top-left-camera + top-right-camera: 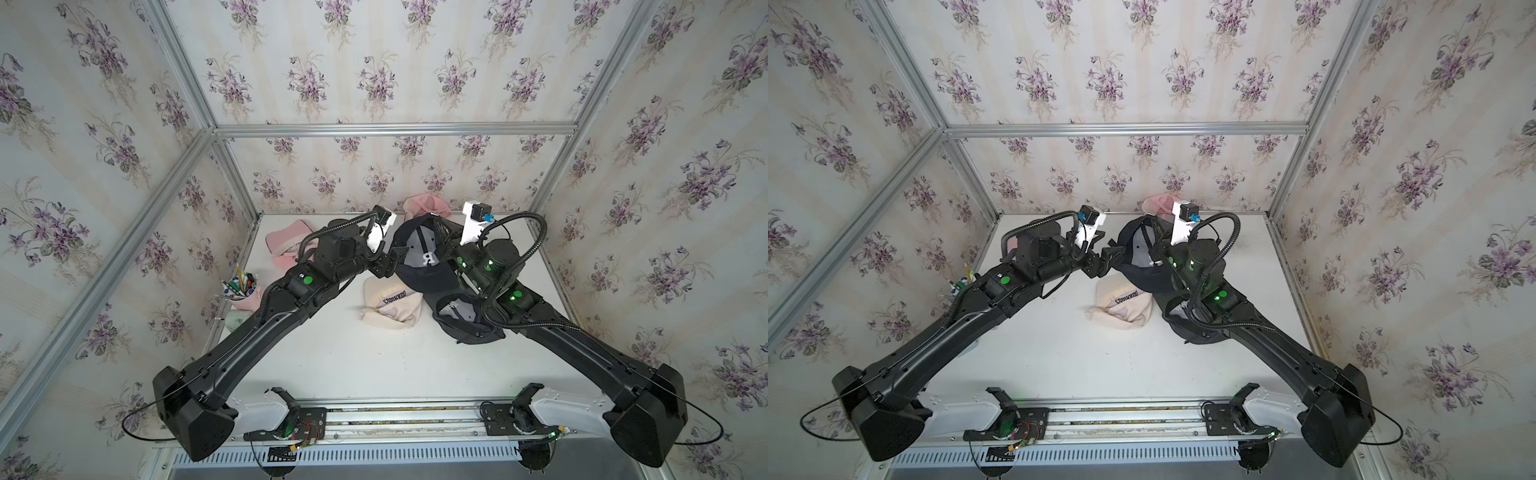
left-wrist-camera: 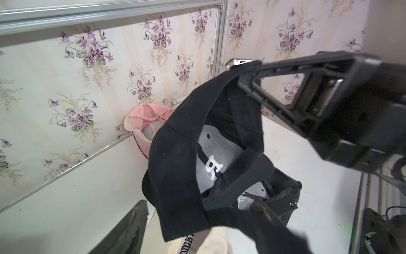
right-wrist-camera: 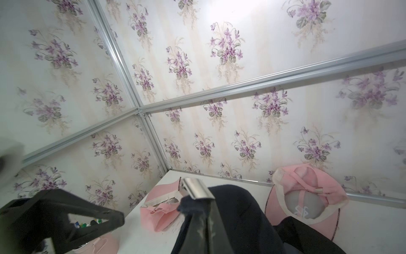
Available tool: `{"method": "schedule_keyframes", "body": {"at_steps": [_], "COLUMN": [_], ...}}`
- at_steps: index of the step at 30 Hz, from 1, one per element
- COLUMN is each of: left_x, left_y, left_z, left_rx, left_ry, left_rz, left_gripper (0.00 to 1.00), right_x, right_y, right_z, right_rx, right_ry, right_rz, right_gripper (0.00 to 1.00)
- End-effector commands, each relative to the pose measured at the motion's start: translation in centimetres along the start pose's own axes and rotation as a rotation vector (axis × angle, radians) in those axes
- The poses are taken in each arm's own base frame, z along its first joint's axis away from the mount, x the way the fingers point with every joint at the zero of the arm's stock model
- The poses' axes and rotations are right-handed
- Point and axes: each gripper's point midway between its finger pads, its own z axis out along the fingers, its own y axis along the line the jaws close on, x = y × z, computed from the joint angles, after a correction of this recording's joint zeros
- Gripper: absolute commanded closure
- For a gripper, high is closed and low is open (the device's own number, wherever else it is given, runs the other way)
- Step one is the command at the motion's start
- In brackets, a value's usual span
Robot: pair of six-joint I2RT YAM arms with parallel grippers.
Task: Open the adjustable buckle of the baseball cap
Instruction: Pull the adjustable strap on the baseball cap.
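White bench [image 1: 374, 365] is seen in both top views, with black left arm [image 1: 266, 328] and black right arm [image 1: 582, 345] stretched over it. The dark navy baseball cap [image 1: 422, 280] is held up above the bench's far middle. Right hand [image 2: 250, 71] is clenched on its back strap. In both top views that hand is mostly hidden by its white wrist camera and the cap. Left hand [image 1: 392, 262] is released, fingers spread, just beside the cap's rim; contact cannot be made out.

The cap is hung strap end up, brim lowest, long axis from strap down to brim. Its grey lining with a white stitched letter is turned to the top cameras.

Counted:
- two dark caps: the held one and a second dark cap [image 1: 461, 322] lying on the bench, half covered by the right arm
- one cream knit hat [image 1: 390, 307]
- two pink ones: pink cap on the left arm's side [image 1: 286, 245], partly blocked by that arm, and pink cap by the back wall [image 1: 424, 205]
- one pink cup of pens [image 1: 245, 297]
- one silver metal buckle [image 3: 196, 189] at the strap end, just past the right hand; open or closed cannot be told
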Motion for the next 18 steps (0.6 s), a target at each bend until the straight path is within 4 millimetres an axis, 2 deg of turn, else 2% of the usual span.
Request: {"method": "schedule_keyframes", "body": {"at_steps": [1,5,10,14,18], "left_x": [-1.6,-1.8,-0.4,0.6,1.5], "left_y": [-0.5,-2.1,-3.9,-5.1,-6.2], "left_z": [-0.3,-0.6,0.4,1.8,4.4], "left_rx": [-0.022,-0.013,0.03,0.068,0.093], "left_ry": [-0.076,-0.113,-0.105,-0.108,-0.122], "left_rz": [0.007,0.031,0.014,-0.011,-0.019], "left_gripper": [0.25,0.25,0.25,0.25,0.24], "right_x": [-1.8,-2.4,-4.0,-5.1,-6.0], "right_y": [-0.3,-0.3,-0.2,-0.1,-0.1], "right_z": [0.6,1.5,1.7,1.6,1.5], "right_rx": [0.028,0.045,0.063,0.068,0.085], "right_ry": [-0.075,-0.087,-0.121,-0.146,-0.167], "right_rz": [0.07,0.105,0.148,0.185,0.215], "right_gripper": [1.0,1.0,1.0,1.0,1.0]}}
